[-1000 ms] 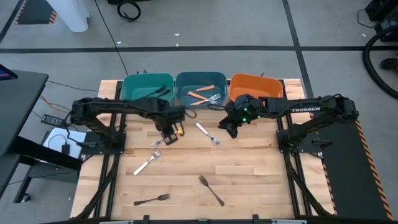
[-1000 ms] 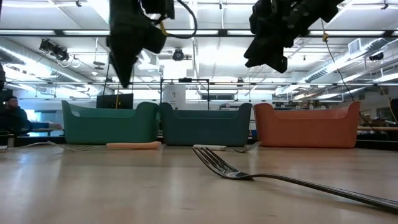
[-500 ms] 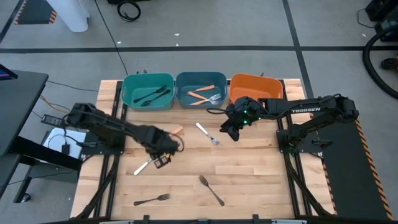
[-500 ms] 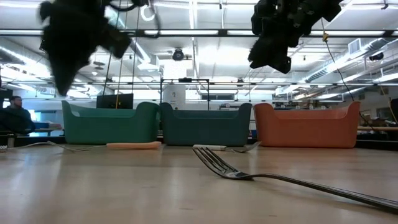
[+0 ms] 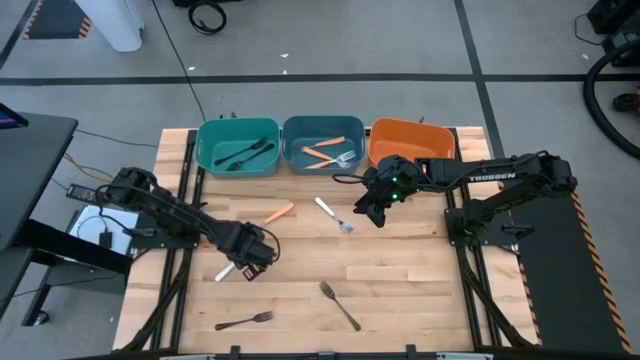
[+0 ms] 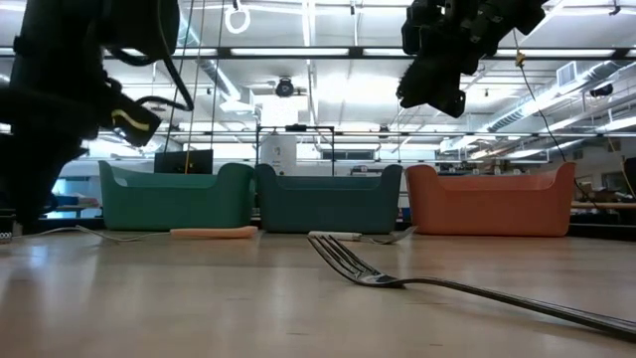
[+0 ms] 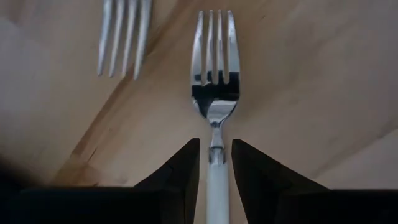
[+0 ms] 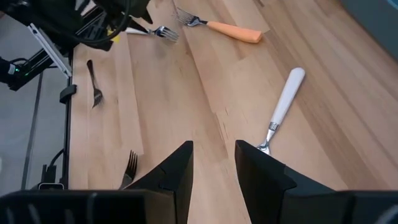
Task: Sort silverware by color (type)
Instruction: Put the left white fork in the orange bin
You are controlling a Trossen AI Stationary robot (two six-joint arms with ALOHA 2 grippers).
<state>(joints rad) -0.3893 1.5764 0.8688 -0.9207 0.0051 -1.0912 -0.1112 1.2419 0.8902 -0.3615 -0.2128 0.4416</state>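
Observation:
My left gripper is low over the table, left of centre and open. In the left wrist view its fingers stand on either side of a white-handled fork's neck, with thin gaps showing. A second fork's tines lie beside it. My right gripper hovers open near the orange bin, above another white-handled fork. An orange-handled fork lies flat on the table. Two dark forks lie near the table's near edge.
Three bins stand in a row at the far edge. The teal bin holds black utensils. The blue bin holds orange-handled ones. Bare wood lies between the forks at the table's centre and to the right. A fork lies close to the low camera.
My left gripper has swung from near the bins, by the orange-handled fork, toward the table's near-left and has come down over the white-handled fork. The orange-handled fork now shows uncovered on the table. My right arm has stayed almost still.

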